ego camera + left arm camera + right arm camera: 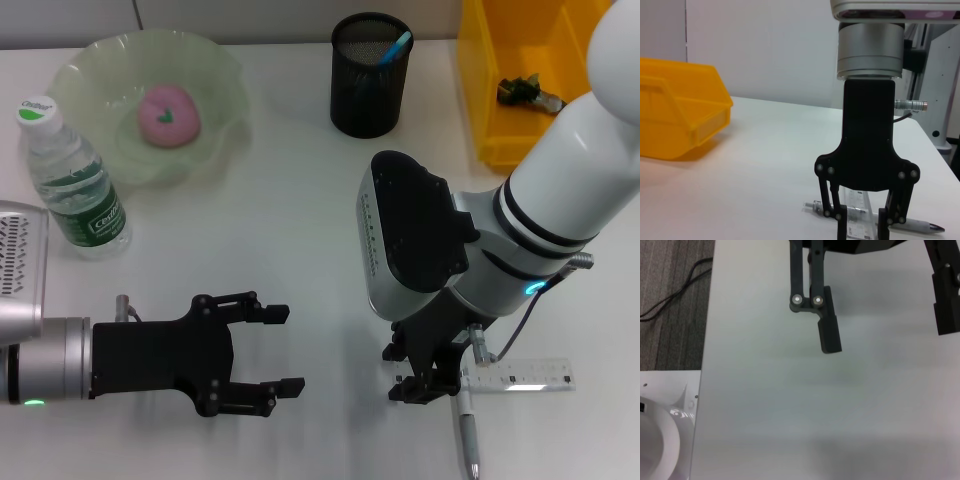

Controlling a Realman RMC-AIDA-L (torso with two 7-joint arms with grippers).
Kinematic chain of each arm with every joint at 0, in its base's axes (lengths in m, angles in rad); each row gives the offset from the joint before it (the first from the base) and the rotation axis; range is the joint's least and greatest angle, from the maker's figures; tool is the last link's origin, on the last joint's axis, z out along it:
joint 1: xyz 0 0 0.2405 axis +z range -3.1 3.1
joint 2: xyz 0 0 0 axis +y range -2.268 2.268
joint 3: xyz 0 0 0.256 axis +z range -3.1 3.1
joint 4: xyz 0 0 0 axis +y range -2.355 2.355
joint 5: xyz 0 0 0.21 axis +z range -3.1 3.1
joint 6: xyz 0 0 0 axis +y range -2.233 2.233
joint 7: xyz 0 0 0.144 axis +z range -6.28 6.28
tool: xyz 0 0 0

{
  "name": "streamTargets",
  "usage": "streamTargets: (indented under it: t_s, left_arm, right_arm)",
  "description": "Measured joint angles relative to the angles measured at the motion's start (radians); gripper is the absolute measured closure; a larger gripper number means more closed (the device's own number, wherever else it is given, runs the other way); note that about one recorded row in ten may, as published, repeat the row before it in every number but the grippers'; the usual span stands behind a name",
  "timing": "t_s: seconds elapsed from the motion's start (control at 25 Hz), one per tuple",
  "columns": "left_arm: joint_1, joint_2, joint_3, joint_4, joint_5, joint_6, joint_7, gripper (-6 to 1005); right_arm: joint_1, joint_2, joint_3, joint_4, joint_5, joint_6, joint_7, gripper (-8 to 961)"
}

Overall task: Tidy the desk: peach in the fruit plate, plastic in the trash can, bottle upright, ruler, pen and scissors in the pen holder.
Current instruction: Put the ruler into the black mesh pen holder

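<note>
Reaching straight down at the near right of the table [300,200], the right gripper [425,385] has its jaws spread, one finger on each side of the clear ruler [525,376], which lies flat with most of its length running out to the gripper's right. The fingertips are at or just above the tabletop; whether they touch the ruler cannot be told. A grey pen [467,430] lies just beside the gripper on its near side, passing under the ruler's end.

Well to the left, the left gripper [270,350] hovers wide open, holding nothing.

Beyond the right gripper stands the black mesh holder [370,85]. Far to its left, the peach [168,115] sits in the green plate [215,70], and the bottle [72,180] stands upright beside that plate. A yellow bin [490,100] sits behind the right arm.
</note>
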Motion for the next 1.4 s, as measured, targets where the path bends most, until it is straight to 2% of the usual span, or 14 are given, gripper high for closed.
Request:
streamTargets:
  t_s: [0.28, 0.76, 0.96, 1.04, 1.08, 1.4]
  left_arm:
    - [-0.002, 0.000, 0.000, 0.000, 0.000, -0.001, 0.000, 187]
    - [-0.001, 0.002, 0.000, 0.000, 0.000, 0.001, -0.001, 187]
    - [-0.001, 0.007, 0.000, 0.003, -0.001, 0.003, -0.025, 187]
    - [-0.002, 0.009, 0.000, 0.006, -0.002, 0.004, -0.036, 187]
    - [-0.002, 0.009, 0.000, 0.008, -0.003, 0.005, -0.039, 187]
    - [-0.003, 0.012, -0.015, 0.009, -0.004, 0.005, -0.039, 187]
  right_arm:
    - [0.001, 0.000, 0.000, -0.004, 0.000, -0.005, 0.002, 571]
    - [0.014, -0.001, 0.014, -0.010, 0.004, -0.028, 0.006, 572]
    - [0.017, -0.002, 0.121, -0.040, 0.008, -0.084, 0.005, 572]
    - [0.017, -0.004, 0.208, -0.054, 0.017, -0.109, -0.001, 572]
    - [0.017, -0.004, 0.208, -0.054, 0.017, -0.109, -0.001, 572]
    - [0.005, -0.007, 0.509, -0.025, 0.098, -0.124, -0.031, 573]
